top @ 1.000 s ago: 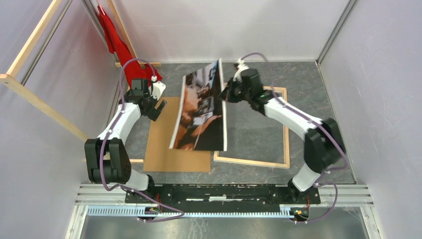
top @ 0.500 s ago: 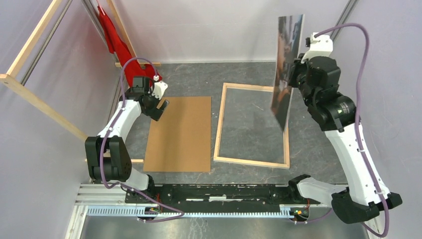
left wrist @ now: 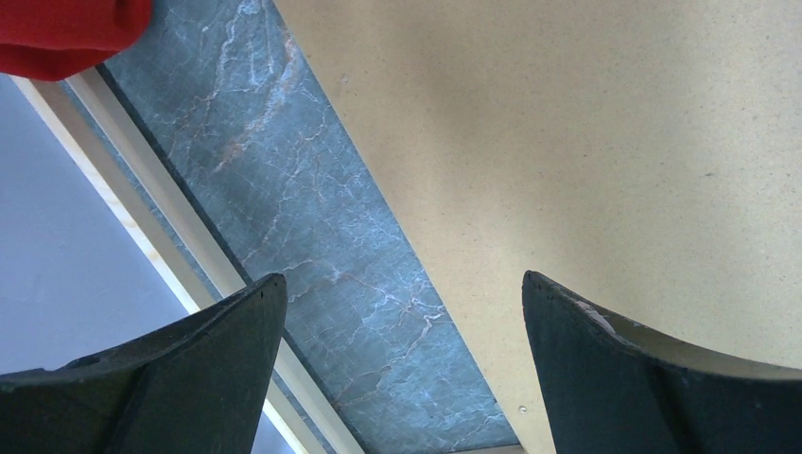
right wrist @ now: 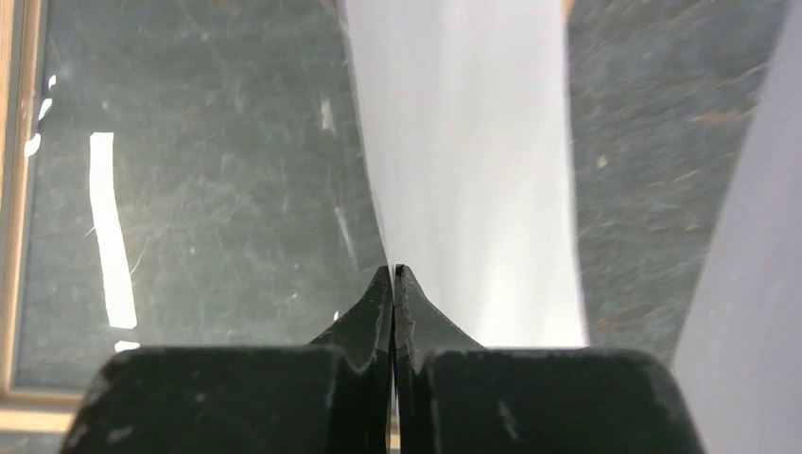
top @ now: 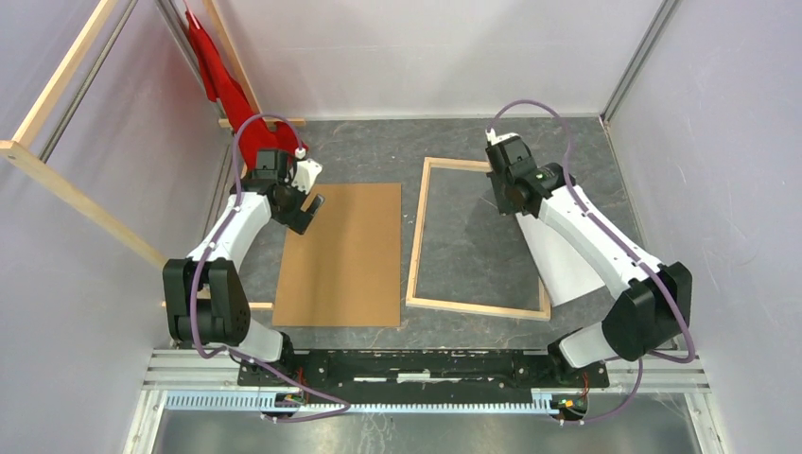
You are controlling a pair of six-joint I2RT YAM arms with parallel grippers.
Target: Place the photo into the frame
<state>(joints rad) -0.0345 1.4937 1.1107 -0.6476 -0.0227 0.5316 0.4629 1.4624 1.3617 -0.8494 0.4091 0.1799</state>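
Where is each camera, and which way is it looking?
Top camera: high behind the robot, looking down on the table; left arm and right arm show.
Left wrist camera: on the left wrist, looking down at the brown board's edge; open left hand shows.
Right wrist camera: on the right wrist, looking down at the photo's white back and the frame; shut right hand shows.
Shared: top and left wrist both see brown board and red cloth.
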